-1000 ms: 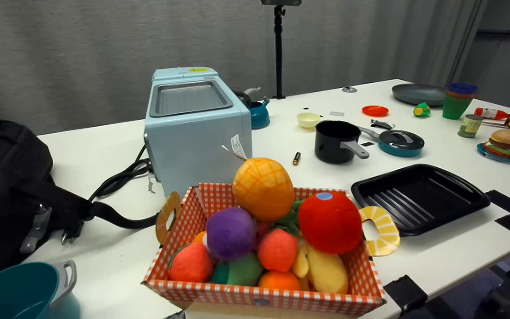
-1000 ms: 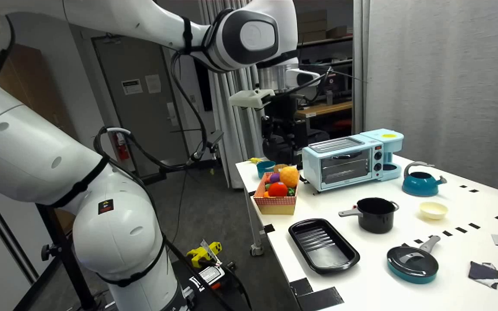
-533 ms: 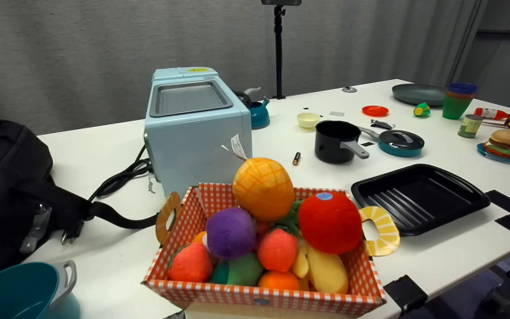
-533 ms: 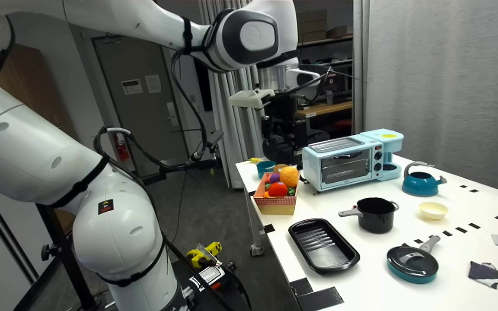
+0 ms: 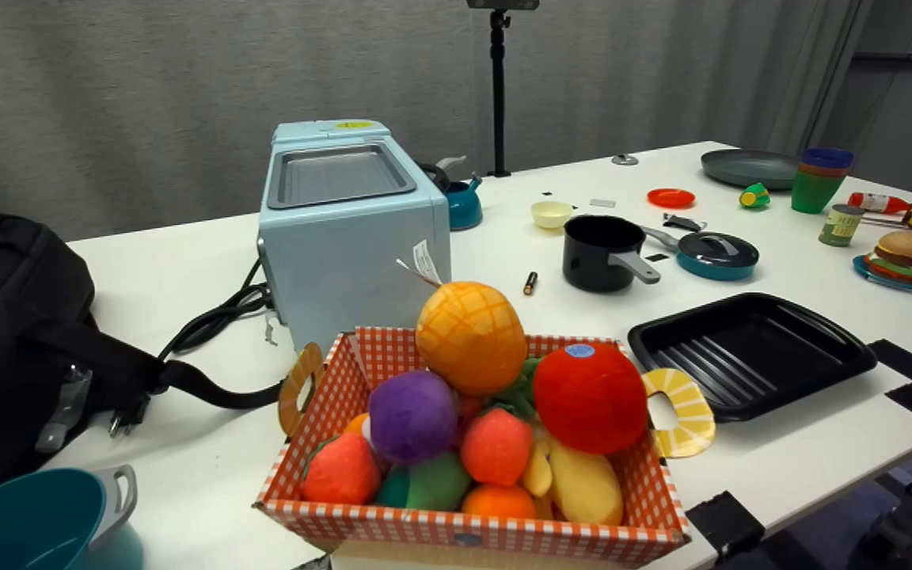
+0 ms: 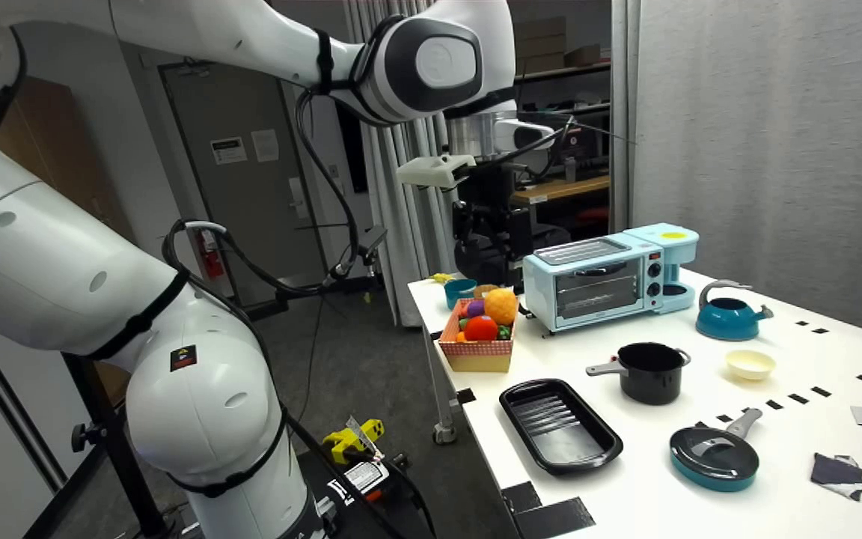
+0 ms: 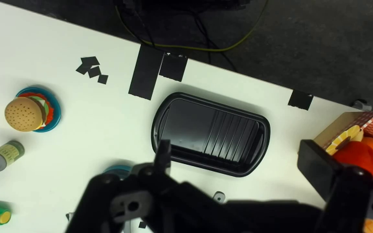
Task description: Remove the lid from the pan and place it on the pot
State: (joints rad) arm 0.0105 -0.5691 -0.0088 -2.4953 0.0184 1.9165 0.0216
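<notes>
In the wrist view the Robotiq gripper (image 7: 236,155) has its two dark fingers (image 7: 314,168) parted wide, the gap between them empty, and it has hold of nothing. The ribbed black grill tray (image 7: 189,123) shows below, between and partly behind them, on the white table (image 7: 108,110); one fingertip overlaps the tray's rim in that view, but the gripper hangs well above it. In an exterior view it hangs from the white Panda arm (image 6: 214,412), higher than the tabletop, a black shape against a dark background, and its fingers are hard to make out there. The round dark lid (image 6: 726,457) sits on the teal-blue pan (image 6: 723,483), covering it, in both exterior views; in the wrist view the gripper hides most of the pan. The small black pot (image 6: 652,378) stands upright and uncovered near the pan, apart from it, with a long grey handle (image 6: 607,368) on one side and a short loop on the other. The gingham fruit basket (image 6: 480,363) stands just beside the light-blue toaster oven (image 6: 595,288). A pale yellow bowl (image 6: 750,364) sits near the pot, and a teal kettle (image 6: 726,323) stands near the oven. A toy hamburger (image 7: 23,114) rests on a blue plate (image 7: 57,111) near a tin can (image 7: 6,153).
</notes>
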